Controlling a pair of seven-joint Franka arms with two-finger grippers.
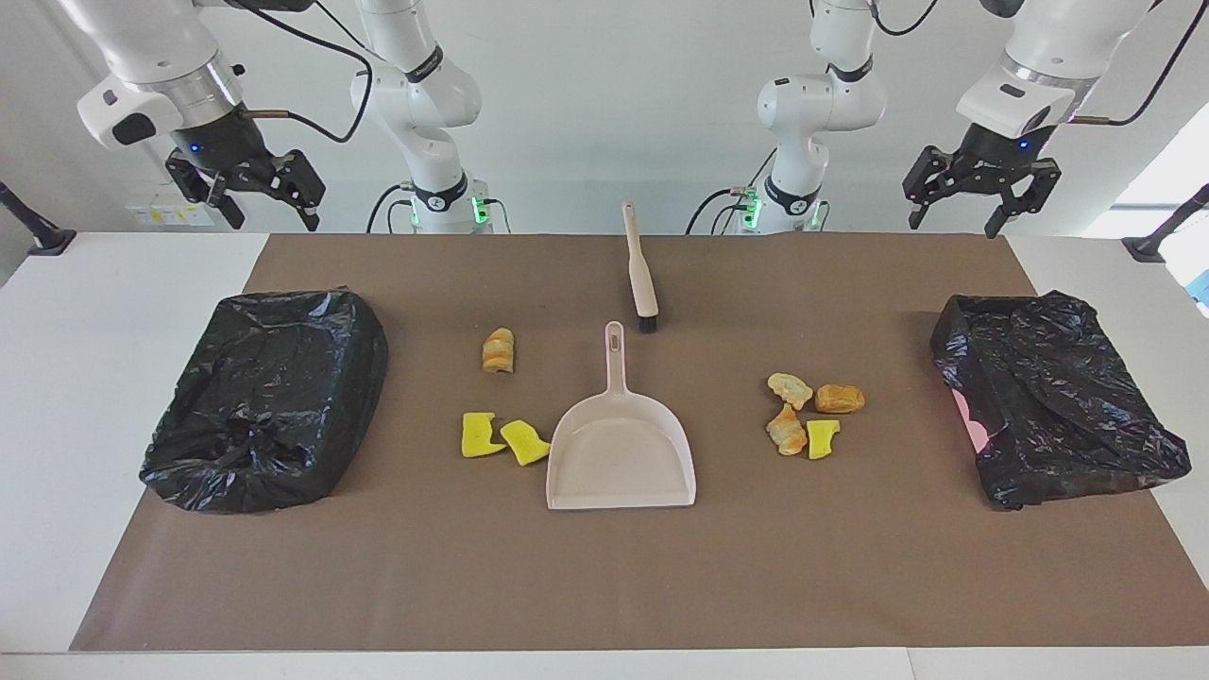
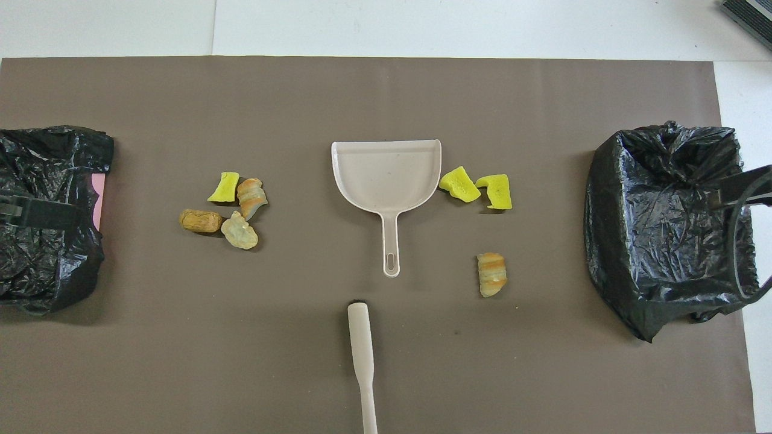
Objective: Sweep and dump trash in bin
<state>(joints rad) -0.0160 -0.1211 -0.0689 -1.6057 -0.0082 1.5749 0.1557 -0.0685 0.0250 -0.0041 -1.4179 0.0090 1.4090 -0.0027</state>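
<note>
In the overhead view, the brush (image 2: 363,361) was cut off by the bottom edge; its handle end was out of frame. The bin toward the left arm's end (image 2: 42,217) was cropped by the side edge. A dark object (image 2: 748,13) at the top corner was cut off and could not be identified. Both bins' interiors were hidden by black liners.
</note>
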